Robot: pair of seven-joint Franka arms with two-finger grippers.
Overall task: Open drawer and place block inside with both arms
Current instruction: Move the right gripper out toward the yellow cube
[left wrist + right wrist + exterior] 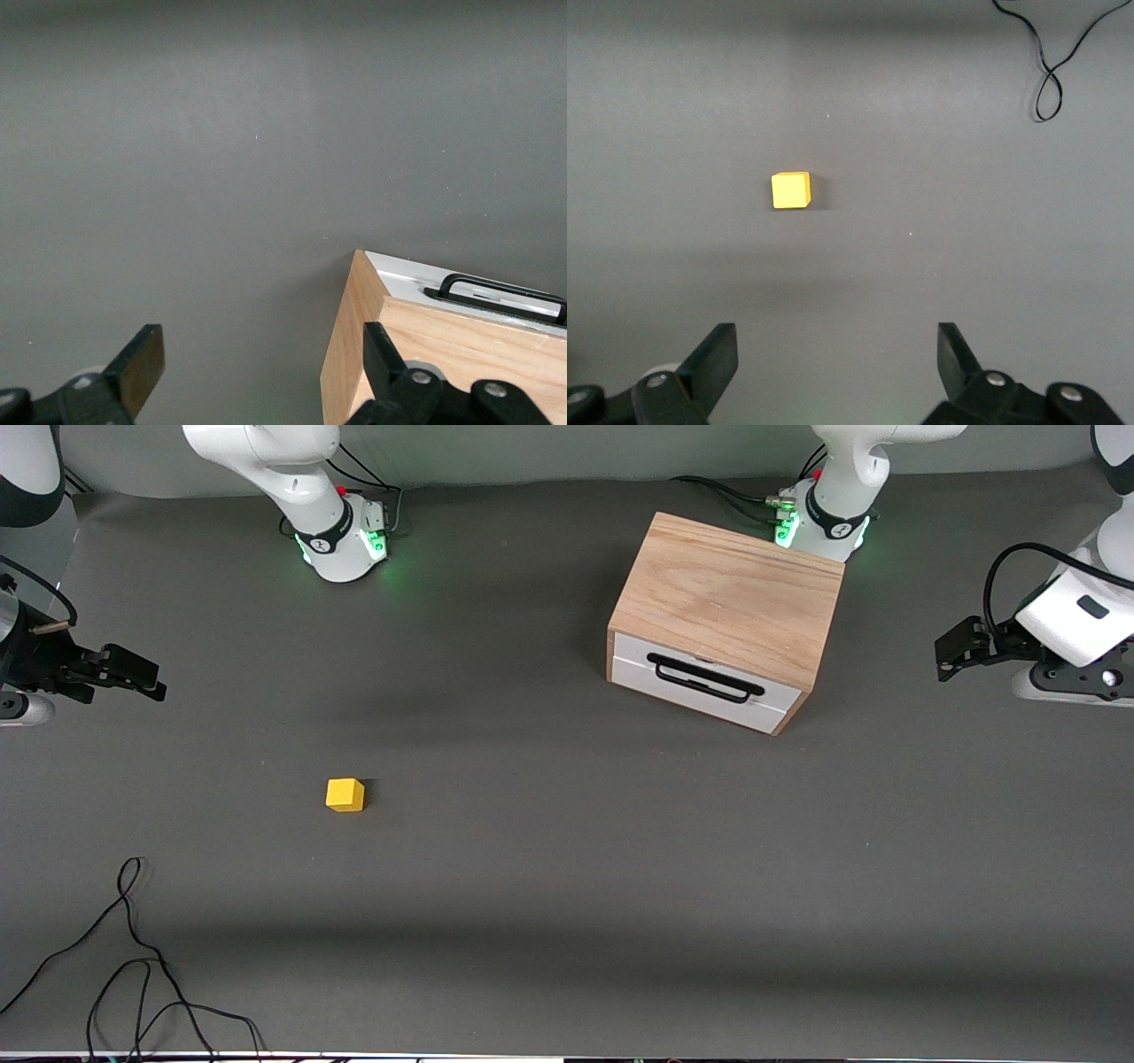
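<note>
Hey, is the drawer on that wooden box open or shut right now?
Shut. The drawer front sits flush with the wooden box, no interior showing, and neither gripper touches its handle.

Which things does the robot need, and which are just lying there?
Needed: white-fronted drawer in the light oak box, shut; small yellow cube block; open left gripper; open right gripper.
Just lying there: loose black cable on the grey table.
</note>
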